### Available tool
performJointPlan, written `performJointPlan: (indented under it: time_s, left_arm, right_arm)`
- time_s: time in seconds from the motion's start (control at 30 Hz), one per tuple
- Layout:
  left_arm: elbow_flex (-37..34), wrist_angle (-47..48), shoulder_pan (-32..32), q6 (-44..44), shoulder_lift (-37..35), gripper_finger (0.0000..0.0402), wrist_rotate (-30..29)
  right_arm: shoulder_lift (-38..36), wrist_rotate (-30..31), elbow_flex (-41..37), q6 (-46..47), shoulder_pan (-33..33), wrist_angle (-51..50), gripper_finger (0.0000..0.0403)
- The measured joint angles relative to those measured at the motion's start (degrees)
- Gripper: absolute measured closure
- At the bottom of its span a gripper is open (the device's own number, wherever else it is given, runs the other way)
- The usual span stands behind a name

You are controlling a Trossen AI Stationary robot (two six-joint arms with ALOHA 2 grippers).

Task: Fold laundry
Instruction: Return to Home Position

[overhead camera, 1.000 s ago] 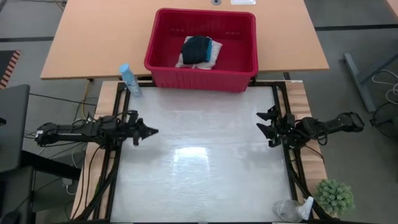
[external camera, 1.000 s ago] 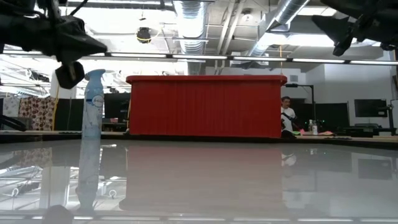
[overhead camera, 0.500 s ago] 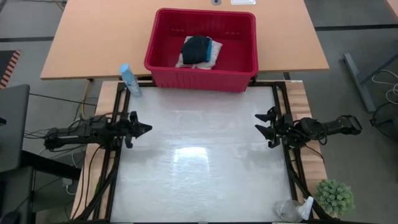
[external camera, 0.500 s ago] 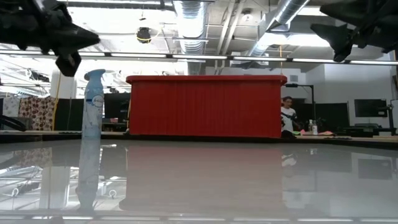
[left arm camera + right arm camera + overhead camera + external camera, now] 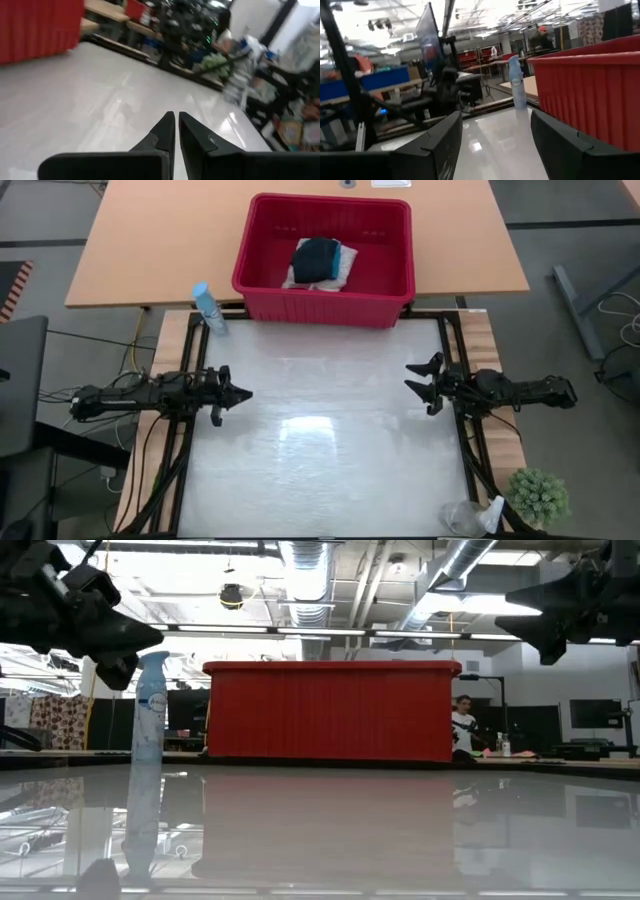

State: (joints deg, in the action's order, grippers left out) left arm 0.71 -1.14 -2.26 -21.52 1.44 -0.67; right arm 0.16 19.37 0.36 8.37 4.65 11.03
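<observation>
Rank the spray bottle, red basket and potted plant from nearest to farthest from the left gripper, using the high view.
1. Spray bottle: far left corner, just beyond the left gripper.
2. Red basket: far side, centre.
3. Potted plant: near right corner, diagonally opposite.

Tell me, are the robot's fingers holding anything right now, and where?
Nothing. The left gripper is shut on air, the right gripper open and empty; the laundry lies in the red basket.
</observation>
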Motion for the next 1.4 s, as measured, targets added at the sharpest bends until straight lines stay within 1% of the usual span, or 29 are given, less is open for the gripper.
performJointPlan:
  time_s: [0.13, 0.23, 0.33, 0.5, 1.4]
  left_arm:
    - [0.0, -0.4, 0.4, 2.0, 0.0, 0.0389, 3.1]
    - [0.0, -0.3, 0.5, 3.2, 0.0, 0.0389, 2.7]
    - [0.0, -0.3, 0.5, 4.6, 0.0, 0.0389, 2.0]
    - [0.0, 0.0, 0.5, 4.9, 0.0, 0.0389, -1.3]
    - [0.0, 0.0, 0.5, 3.3, 0.0, 0.0389, -1.2]
  right_arm:
    - [0.0, 0.0, 0.0, -1.0, -1.1, 0.1, 0.0143]
    - [0.0, 0.0, 0.0, -3.6, -1.5, -0.3, 0.0143]
    - [0.0, 0.0, 0.0, -4.2, -1.5, -2.4, 0.0143]
    - [0.0, 0.0, 0.0, -4.3, -1.5, -2.4, 0.0143]
    - [0.0, 0.0, 0.0, -4.3, -1.4, -6.4, 0.0143]
